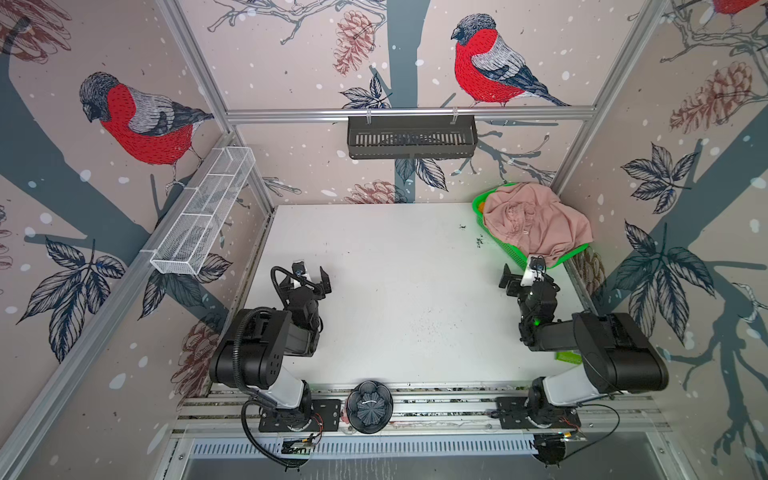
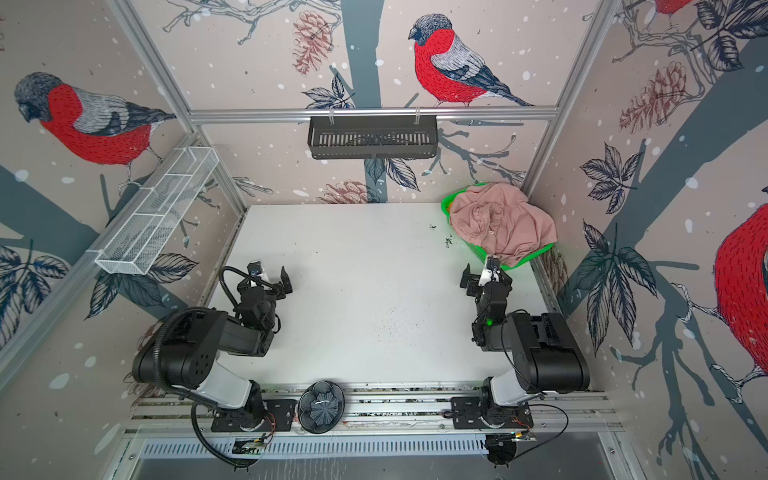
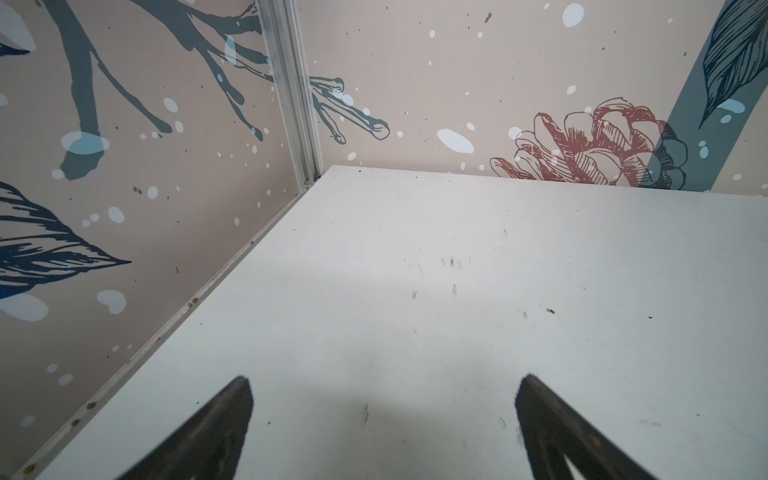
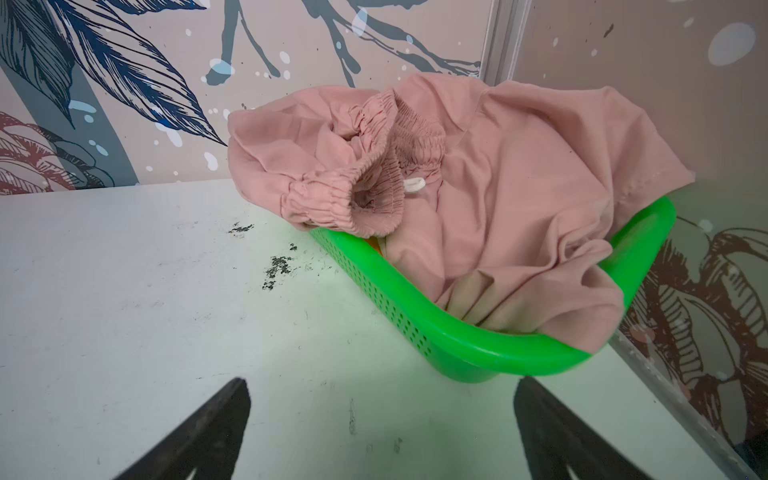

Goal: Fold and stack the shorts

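Pink shorts (image 4: 519, 174) lie crumpled in the green basket (image 4: 478, 338) at the far right corner of the table (image 1: 395, 270). The gathered waistband is bunched on top and cloth spills over the rim. Orange shorts (image 1: 481, 205): only a sliver shows at the basket's edge, under the pink. Left claw (image 3: 386, 380): jaws wide apart, nothing between them, above bare table on the left side. Right claw (image 4: 382, 382): jaws wide apart, empty, near the basket's near end and facing it, not touching.

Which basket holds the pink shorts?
The green plastic basket on the table, under the pink shorts; the black basket and white wire basket hang on walls.
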You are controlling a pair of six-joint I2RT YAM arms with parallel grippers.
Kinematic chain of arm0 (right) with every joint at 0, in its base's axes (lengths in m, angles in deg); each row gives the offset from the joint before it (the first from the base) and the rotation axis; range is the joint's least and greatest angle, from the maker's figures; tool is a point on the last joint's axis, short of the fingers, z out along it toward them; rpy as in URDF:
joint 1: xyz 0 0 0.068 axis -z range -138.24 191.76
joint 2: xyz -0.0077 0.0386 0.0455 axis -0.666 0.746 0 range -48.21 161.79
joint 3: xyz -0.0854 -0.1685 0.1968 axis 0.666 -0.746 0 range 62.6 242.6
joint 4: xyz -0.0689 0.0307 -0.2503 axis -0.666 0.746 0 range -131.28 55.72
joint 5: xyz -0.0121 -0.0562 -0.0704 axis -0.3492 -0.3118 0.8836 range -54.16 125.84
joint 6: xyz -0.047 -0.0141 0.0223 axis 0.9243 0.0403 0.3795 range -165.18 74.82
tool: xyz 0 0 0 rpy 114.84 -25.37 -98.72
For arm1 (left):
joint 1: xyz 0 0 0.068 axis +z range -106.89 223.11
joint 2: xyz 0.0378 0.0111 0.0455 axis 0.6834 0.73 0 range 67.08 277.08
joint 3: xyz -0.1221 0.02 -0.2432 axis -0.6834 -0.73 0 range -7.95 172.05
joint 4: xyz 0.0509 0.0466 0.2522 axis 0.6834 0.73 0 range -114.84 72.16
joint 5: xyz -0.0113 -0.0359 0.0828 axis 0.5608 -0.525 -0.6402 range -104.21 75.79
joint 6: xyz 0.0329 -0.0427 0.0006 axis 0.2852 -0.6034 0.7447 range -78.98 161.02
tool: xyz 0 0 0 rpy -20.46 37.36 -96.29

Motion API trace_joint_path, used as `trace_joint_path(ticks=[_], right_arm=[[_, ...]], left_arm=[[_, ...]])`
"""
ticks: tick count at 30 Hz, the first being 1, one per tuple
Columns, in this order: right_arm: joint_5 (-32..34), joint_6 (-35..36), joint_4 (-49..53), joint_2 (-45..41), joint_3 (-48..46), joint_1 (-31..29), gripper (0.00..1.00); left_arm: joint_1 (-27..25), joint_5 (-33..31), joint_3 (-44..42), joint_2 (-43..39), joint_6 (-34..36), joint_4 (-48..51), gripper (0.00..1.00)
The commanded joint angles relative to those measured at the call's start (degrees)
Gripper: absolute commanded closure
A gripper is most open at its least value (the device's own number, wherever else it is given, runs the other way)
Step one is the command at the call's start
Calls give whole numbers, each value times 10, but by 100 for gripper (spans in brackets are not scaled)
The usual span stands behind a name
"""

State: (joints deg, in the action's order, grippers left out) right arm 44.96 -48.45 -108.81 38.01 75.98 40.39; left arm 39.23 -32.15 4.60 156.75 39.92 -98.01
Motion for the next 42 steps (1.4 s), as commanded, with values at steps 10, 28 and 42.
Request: trace_joint_path(ticks=[10, 28, 42], right_arm=[[-5, -8, -8, -2, 2, 0, 0], [-13, -10, -5, -1, 3, 4, 0], [-35, 5, 98, -65, 39, 1, 9]], left_arm=[[0, 2, 1, -1, 3, -40, 1], [0, 3, 1, -1, 3, -39, 1], [-6, -18, 17, -42, 3, 19, 1]])
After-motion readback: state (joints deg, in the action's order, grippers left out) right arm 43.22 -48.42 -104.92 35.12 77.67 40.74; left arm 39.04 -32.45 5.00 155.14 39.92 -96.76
